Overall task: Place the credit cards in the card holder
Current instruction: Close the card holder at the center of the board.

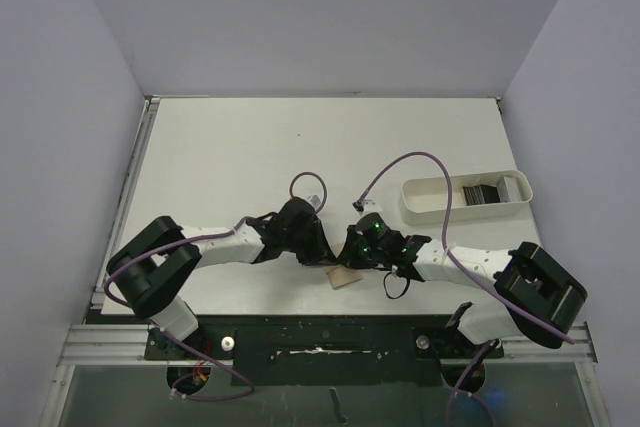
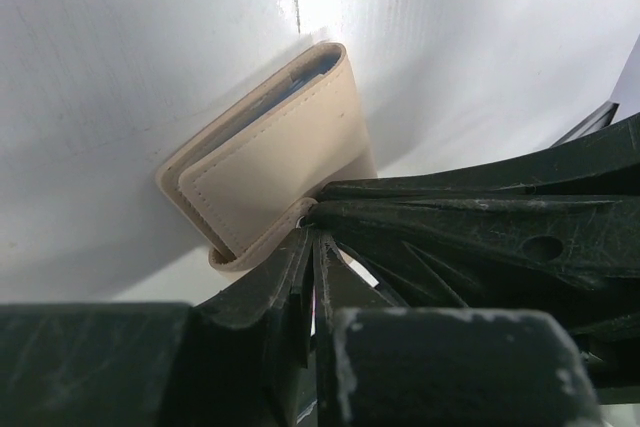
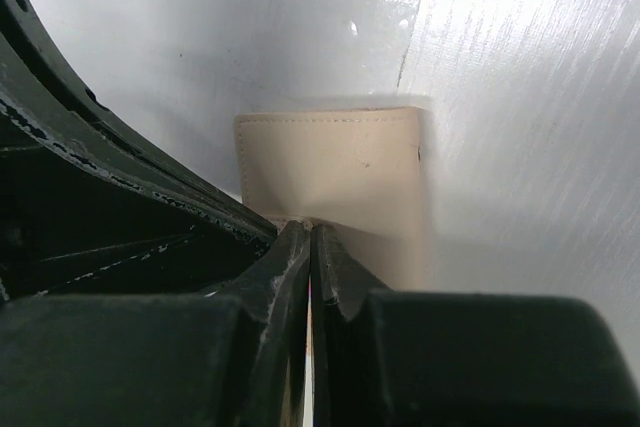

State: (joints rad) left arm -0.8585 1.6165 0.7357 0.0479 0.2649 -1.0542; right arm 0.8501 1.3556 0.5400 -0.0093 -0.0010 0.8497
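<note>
Wallet (image 1: 345, 277) pinched from both sides, bottom middle of the top view

Left claw (image 2: 312, 232) and right claw (image 3: 310, 232) are each clamped on an edge of it; cards (image 1: 484, 193) sit in the white tray (image 1: 425, 197), right of centre.

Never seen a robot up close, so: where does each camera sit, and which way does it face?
Top external: overhead behind the bases, looking down on the table; both arms show.
Left wrist: mounted there, looking along the left gripper at the card holder.
Right wrist: likewise, along the right gripper.
Shared: all three see the card holder.
</note>
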